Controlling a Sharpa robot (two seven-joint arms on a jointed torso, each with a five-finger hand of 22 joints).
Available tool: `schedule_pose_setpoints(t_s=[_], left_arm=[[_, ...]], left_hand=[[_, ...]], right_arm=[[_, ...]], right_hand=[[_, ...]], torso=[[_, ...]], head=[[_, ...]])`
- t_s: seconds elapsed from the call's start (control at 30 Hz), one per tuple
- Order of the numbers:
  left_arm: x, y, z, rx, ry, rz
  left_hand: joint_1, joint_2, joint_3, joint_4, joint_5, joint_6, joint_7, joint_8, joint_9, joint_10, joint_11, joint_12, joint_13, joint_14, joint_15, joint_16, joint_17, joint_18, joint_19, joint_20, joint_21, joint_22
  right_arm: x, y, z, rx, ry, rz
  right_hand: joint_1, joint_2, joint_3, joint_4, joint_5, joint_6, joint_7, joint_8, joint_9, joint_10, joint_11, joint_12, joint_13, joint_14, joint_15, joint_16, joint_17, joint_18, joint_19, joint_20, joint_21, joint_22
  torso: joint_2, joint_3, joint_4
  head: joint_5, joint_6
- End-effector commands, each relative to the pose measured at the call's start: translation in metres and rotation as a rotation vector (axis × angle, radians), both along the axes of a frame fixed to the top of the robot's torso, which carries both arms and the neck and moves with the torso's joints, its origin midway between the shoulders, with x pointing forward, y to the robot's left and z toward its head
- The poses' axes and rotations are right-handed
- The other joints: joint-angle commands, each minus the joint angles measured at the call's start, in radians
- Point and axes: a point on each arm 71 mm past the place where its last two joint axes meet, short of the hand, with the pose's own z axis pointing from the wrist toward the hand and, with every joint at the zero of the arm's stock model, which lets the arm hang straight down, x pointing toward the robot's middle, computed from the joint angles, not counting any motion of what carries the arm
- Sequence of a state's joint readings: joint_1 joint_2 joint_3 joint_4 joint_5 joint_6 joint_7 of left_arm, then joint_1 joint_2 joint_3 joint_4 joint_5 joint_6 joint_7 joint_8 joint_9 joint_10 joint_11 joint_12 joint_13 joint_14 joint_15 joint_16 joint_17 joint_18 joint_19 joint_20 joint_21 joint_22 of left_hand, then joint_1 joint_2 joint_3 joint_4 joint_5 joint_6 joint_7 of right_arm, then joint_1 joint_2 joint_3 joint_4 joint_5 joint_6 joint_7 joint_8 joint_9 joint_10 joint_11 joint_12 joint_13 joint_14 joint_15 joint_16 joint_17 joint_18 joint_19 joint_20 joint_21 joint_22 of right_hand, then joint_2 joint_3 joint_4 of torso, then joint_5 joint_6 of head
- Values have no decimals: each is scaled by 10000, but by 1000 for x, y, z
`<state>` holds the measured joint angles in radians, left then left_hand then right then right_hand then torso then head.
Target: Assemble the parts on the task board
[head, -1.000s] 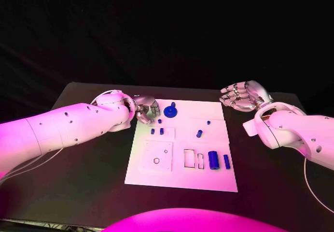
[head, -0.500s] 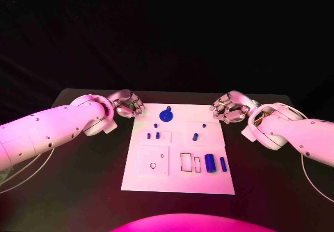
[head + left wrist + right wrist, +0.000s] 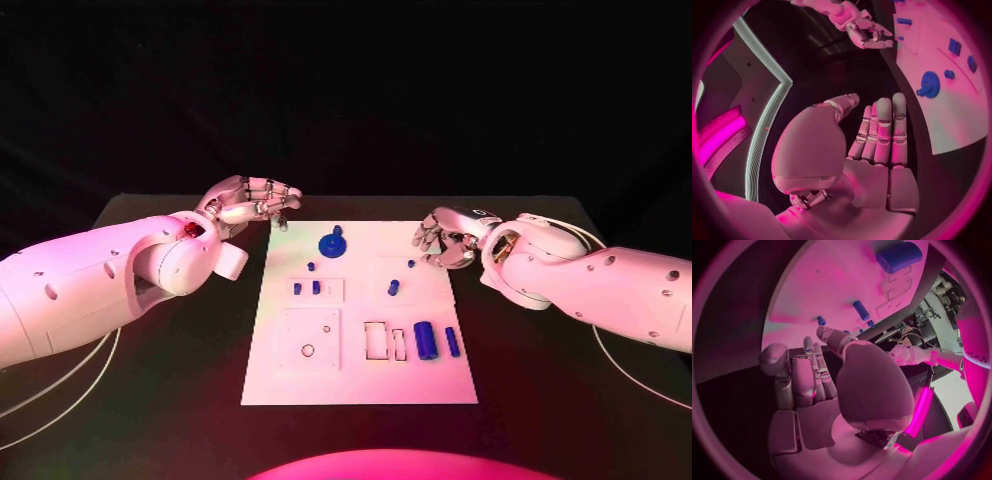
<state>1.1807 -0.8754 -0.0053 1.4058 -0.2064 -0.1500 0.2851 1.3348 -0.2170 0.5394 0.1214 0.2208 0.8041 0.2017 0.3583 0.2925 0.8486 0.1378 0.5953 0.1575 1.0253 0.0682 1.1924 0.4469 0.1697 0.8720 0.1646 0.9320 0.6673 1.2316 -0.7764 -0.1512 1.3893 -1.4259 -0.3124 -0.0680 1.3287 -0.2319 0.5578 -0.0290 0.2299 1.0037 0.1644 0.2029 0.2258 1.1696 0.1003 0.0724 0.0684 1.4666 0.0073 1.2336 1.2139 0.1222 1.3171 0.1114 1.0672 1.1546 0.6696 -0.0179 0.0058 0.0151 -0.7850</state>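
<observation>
The white task board [image 3: 361, 372] lies in the middle of the table. On it are a blue disc with a peg [image 3: 333, 243], several small blue pegs such as one [image 3: 394, 287], a thick blue cylinder [image 3: 426, 340] and a slim one [image 3: 451, 342]. My left hand [image 3: 257, 203] hovers off the board's far left corner, fingers loosely apart, holding nothing. My right hand [image 3: 447, 238] hangs over the board's far right edge, also holding nothing. In the left wrist view my left hand [image 3: 879, 145] has straight fingers beside the board [image 3: 961, 115]. In the right wrist view my right hand [image 3: 817, 385] is bare.
A raised square plate [image 3: 320, 322] with a ring hole and two narrow slots [image 3: 376, 337] sit on the board's near half. Black table [image 3: 159, 400] surrounds the board on both sides. Cables trail under both arms.
My left hand has drawn back from the board's far left edge, outward and up. My right hand has come down and inward to the board's far right edge. The camera has also shifted.
</observation>
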Motion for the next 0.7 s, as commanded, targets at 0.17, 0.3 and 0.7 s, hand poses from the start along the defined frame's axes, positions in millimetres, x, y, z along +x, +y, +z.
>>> schedule_pose_setpoints(t_s=[0.17, 0.3, 0.7], left_arm=[[-3, -6, 7, -1633, -54, 16], [-5, -8, 8, -1674, -57, -33], [-4, -8, 8, -1657, -48, 6]], left_hand=[[119, 29, -78, -33, 21, -26, -8, 90, 29, -26, -9, 68, 14, -84, -26, -61, -28, 155, 96, 4, -112, -69], [154, 38, -85, -48, 24, -16, -7, 103, 33, -17, -12, 83, 14, -87, -30, -67, -34, 155, 113, -1, -130, -86], [211, 62, -99, -70, 23, 10, -7, 133, 42, 2, -15, 108, 13, -94, -36, -81, -48, 154, 144, -10, -165, -116]], right_arm=[[0, 9, -11, -1132, -169, 152], [-2, 15, -15, -1203, -24, 310], [-7, 25, -20, -1166, 141, 618]], right_hand=[[-94, -68, 89, 16, -30, -47, 83, -51, 42, -102, 35, -29, 11, 599, 74, 405, 305, -174, 185, 24, 372, 326], [-80, -55, 119, 22, -23, -38, 74, -42, 64, -88, 30, -13, 18, 609, 78, 563, 430, -207, 265, 31, 543, 475], [-46, -10, 201, 37, 19, 55, 22, 30, 148, 31, -13, 50, 41, 617, 57, 874, 647, -271, 423, 25, 912, 801]], torso=[[23, -6, 12], [18, -18, 11], [5, -4, -7]], head=[[22, -21], [21, -64], [57, -95]])
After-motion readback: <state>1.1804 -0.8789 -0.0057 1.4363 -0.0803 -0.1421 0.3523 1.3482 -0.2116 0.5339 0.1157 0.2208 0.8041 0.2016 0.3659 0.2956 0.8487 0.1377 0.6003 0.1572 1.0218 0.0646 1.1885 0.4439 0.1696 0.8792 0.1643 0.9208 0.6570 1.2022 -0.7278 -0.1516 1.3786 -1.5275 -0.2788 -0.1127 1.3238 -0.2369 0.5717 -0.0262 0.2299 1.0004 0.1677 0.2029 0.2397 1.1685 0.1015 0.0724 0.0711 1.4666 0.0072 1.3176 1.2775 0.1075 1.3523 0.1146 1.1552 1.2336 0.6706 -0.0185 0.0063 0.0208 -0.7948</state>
